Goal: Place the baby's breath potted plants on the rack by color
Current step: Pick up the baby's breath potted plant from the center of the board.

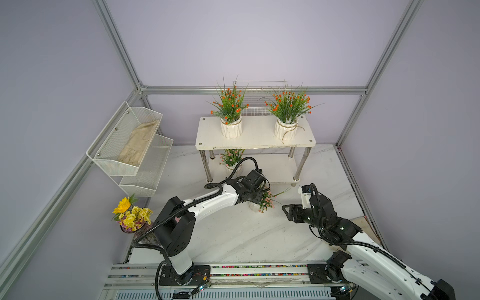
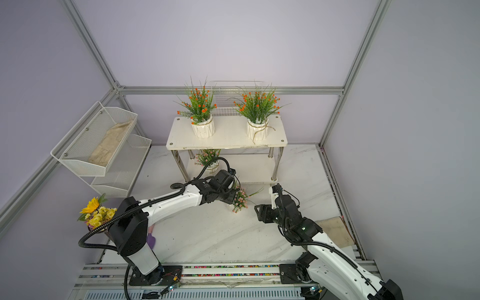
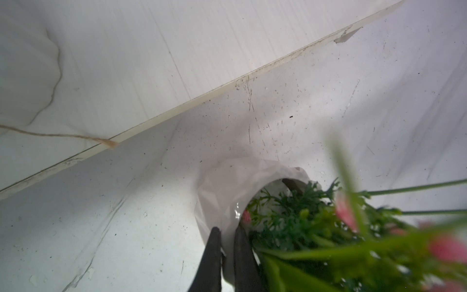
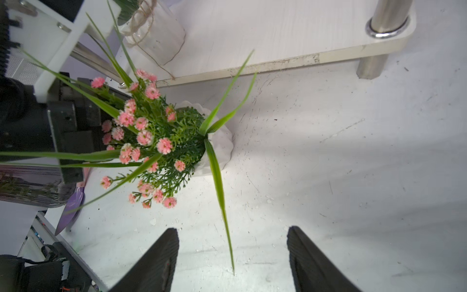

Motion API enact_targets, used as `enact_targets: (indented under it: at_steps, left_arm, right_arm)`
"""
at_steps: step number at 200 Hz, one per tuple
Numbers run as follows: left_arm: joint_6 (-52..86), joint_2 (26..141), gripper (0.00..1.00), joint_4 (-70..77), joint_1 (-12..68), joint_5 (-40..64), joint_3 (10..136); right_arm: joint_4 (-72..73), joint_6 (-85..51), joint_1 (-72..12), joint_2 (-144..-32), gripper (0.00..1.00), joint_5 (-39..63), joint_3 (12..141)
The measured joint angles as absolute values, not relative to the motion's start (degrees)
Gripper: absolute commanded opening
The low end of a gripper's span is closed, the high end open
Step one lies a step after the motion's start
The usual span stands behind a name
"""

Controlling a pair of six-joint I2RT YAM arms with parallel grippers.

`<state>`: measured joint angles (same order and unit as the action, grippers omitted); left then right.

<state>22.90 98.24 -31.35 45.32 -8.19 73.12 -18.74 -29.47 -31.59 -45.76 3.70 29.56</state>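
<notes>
Two orange baby's breath potted plants (image 1: 231,111) (image 1: 288,109) stand on the rack's (image 1: 257,135) top board in both top views (image 2: 200,104) (image 2: 257,104). One pink plant (image 1: 232,157) (image 2: 207,155) sits on the lower shelf (image 4: 252,32). Another pink plant (image 1: 267,201) (image 2: 240,198) (image 4: 146,136) is low over the table just in front of that shelf. My left gripper (image 1: 255,201) (image 2: 230,198) (image 3: 227,228) is shut on its white pot's (image 3: 227,187) rim, one finger inside. My right gripper (image 1: 285,211) (image 2: 257,210) (image 4: 232,230) hangs open to the right, holding nothing.
White mesh tiered bins (image 1: 130,150) holding a beige cloth lean at the left wall. A sunflower bouquet (image 1: 132,214) stands by the left arm's base, with a purple object (image 2: 152,240) beside it. A wire basket (image 1: 257,104) sits behind the rack. A beige cloth (image 2: 335,228) lies at the right edge.
</notes>
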Motion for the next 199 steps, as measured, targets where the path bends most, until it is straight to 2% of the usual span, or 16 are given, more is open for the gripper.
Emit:
enact_targets:
  at_steps: [46,71,94,106,127,136,160,199]
  left_arm:
    - [22.9,98.8,0.00,-31.0,45.3,-8.4,73.1]
    - [23.1,99.6,0.09,-30.8,44.9,-8.8,73.1]
    - [23.4,100.6,0.12,-30.0,44.7,-9.2,72.5]
    - [23.6,101.2,0.06,-29.8,44.6,-9.2,72.3]
    - [23.6,101.3,0.06,-29.0,44.6,-9.2,72.3]
    - [23.6,101.3,0.00,-28.9,44.6,-9.2,72.3]
    - [23.6,101.3,0.00,-28.9,44.6,-8.9,72.3]
    - [23.5,101.4,0.00,-28.3,43.4,-6.5,72.2]
  right_arm:
    - [-14.7,-29.4,-31.6,-47.2,0.71,4.1,28.7]
    - [-13.5,-29.5,-31.6,-48.6,0.71,4.3,27.4]
    - [-13.3,-29.4,-31.6,-48.9,0.71,4.4,27.1]
    - [-13.2,-29.3,-31.6,-48.9,0.71,4.4,27.1]
    - [-13.1,-29.1,-31.6,-48.9,0.73,4.8,27.1]
    - [-13.0,-28.9,-31.6,-48.9,0.74,5.0,27.1]
    - [-11.1,-28.6,-31.6,-48.9,0.78,5.6,26.0]
    - [-9.3,-28.4,-31.6,-48.9,0.79,6.1,24.8]
